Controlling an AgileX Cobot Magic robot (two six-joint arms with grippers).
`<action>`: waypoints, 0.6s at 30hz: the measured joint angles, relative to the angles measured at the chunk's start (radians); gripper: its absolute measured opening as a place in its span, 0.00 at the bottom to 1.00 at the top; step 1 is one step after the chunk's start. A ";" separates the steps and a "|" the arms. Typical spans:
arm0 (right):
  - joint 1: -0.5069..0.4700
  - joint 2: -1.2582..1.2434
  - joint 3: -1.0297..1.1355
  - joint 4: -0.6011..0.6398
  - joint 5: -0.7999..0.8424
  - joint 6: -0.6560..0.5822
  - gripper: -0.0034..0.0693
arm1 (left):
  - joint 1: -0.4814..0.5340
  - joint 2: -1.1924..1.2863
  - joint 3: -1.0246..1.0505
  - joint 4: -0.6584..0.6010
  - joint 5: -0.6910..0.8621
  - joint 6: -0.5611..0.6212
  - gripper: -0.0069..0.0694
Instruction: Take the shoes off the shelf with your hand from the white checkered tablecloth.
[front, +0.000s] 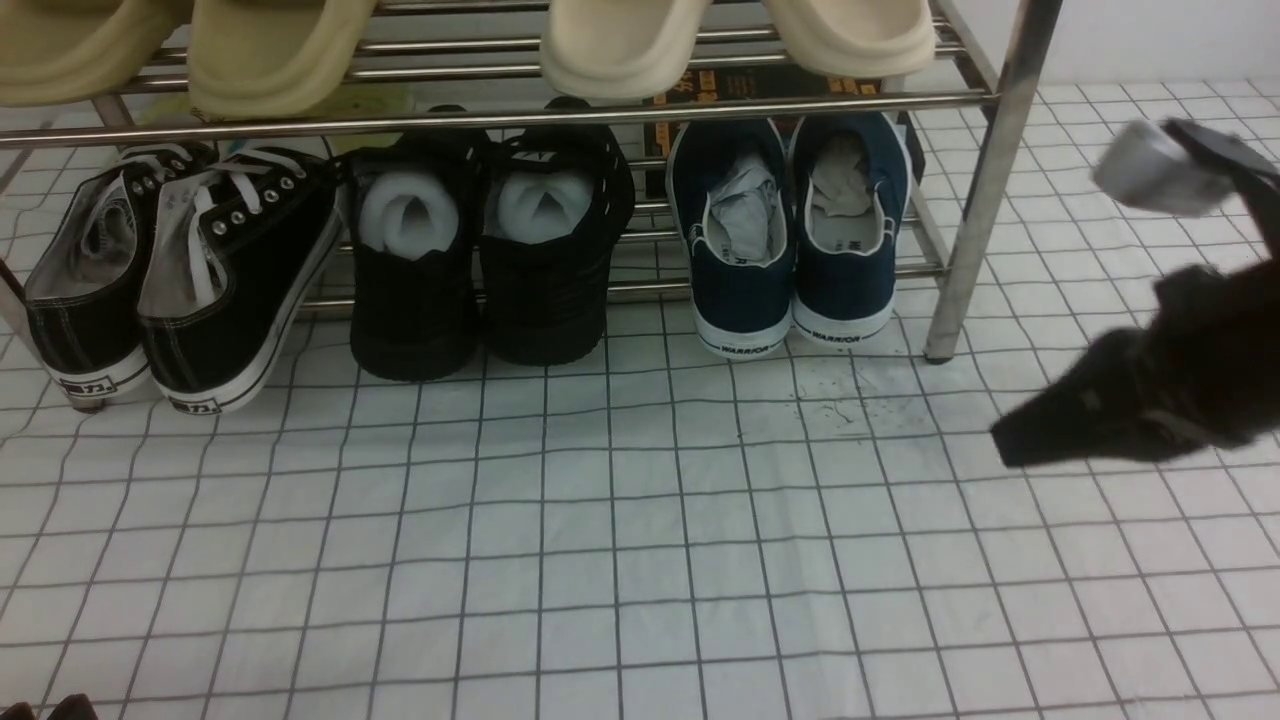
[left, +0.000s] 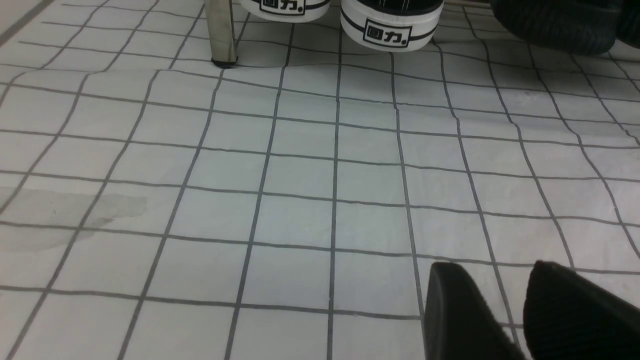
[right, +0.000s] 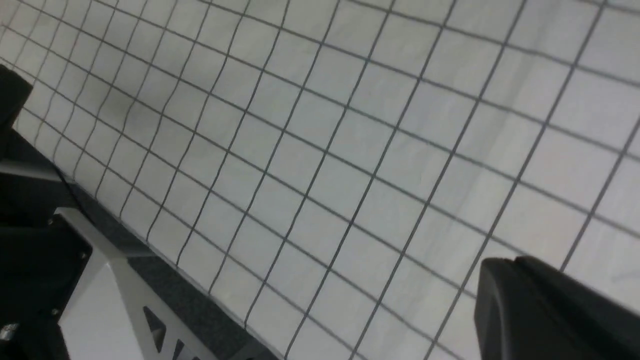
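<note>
The white checkered tablecloth (front: 640, 560) spreads wide, slightly wrinkled. On it stands the metal shelf (front: 985, 180), with the navy shoes (front: 745, 290) side by side at the right end of its bottom tier, heels outward. The black right arm (front: 1190, 370) hangs blurred to the right, well apart from them, its right gripper (front: 1015, 438) pinched together on nothing. The left gripper (left: 492, 265) has its fingers apart over bare cloth.

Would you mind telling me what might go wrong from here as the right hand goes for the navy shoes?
The shelf's upright leg stands between the right hand and the navy shoes, so a straight reach may strike it. The hand looks shut and could push the shoes rather than grip them.
</note>
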 joint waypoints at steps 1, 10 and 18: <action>0.032 0.041 -0.049 -0.040 -0.010 0.041 0.11 | 0.000 0.000 0.000 0.000 0.000 0.000 0.40; 0.247 0.337 -0.426 -0.373 -0.085 0.311 0.42 | 0.000 0.000 0.000 0.000 0.000 0.000 0.40; 0.300 0.551 -0.640 -0.467 -0.176 0.375 0.59 | 0.000 0.000 0.000 0.003 0.000 0.000 0.40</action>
